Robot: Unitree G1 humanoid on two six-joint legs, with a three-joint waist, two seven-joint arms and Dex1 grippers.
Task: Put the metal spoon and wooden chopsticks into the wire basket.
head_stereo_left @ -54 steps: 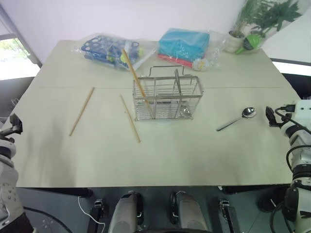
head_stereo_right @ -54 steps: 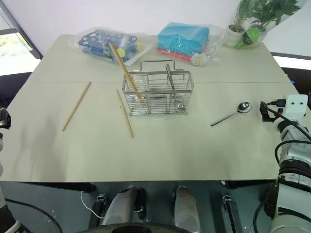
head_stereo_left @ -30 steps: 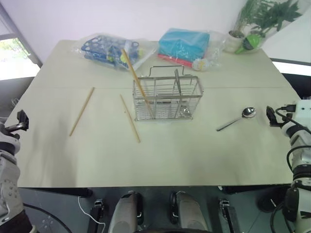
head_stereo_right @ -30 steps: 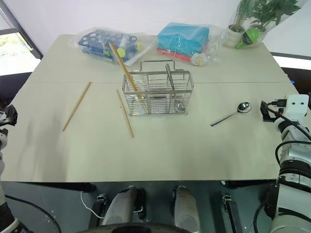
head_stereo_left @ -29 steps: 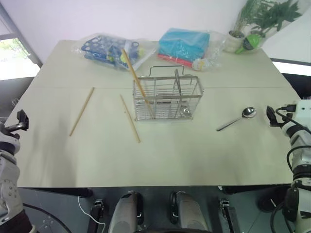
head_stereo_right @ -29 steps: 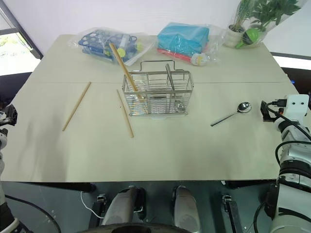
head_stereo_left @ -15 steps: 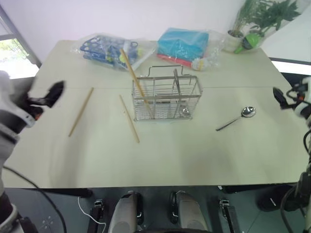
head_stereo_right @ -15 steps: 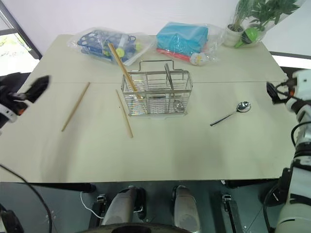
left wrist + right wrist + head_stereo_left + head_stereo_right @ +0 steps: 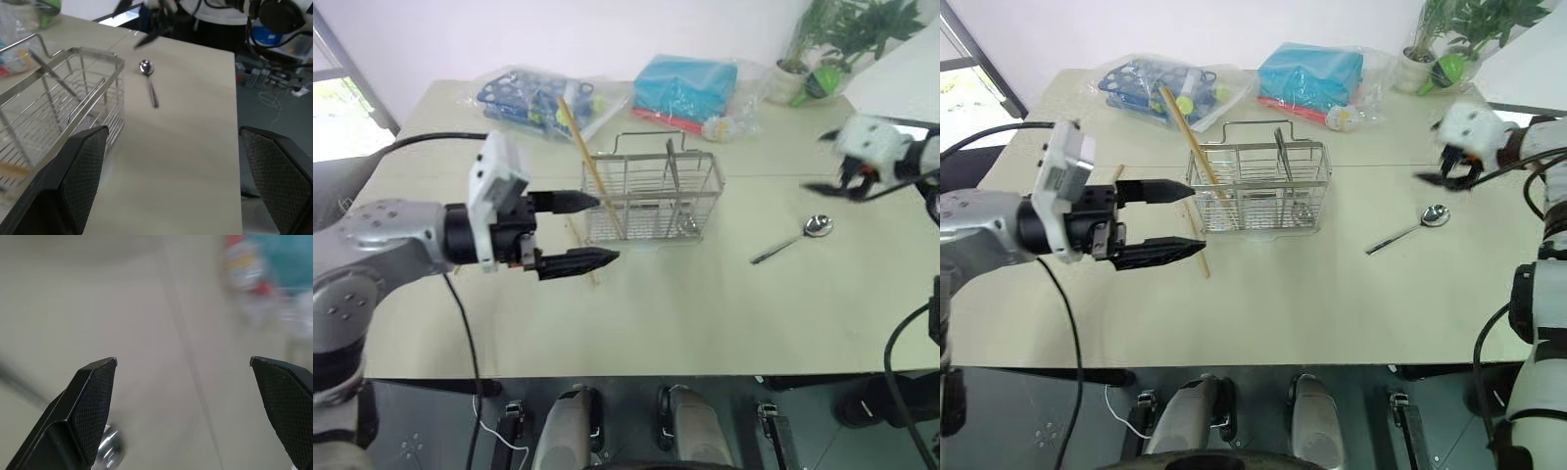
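Fingers of the left gripper (image 9: 1160,220) stand wide apart and empty, pointing level toward the wire basket (image 9: 1258,191), their tips just short of its near-left corner. One wooden chopstick (image 9: 1188,144) already leans inside the basket's left compartment. A second chopstick (image 9: 1203,264) lies flat on the table (image 9: 1312,304) right beneath the lower finger, showing between the two fingers, its end peeking out past the lower one. The third chopstick is hidden behind the left arm.

Over on the other side, the right gripper (image 9: 1449,168) hovers with its fingers equally spread and empty, just above and beyond the metal spoon (image 9: 1407,230), which lies on the table with its bowl toward that gripper and its handle angled back toward the basket.

The step in hand looks like the approach for both pickups. To do it well, the left wrist should tip downward so the fingers straddle the chopstick across its width near the middle. The right gripper should descend over the spoon's slim handle rather than the rounded bowl, closing crosswise so the smooth metal does not slip.
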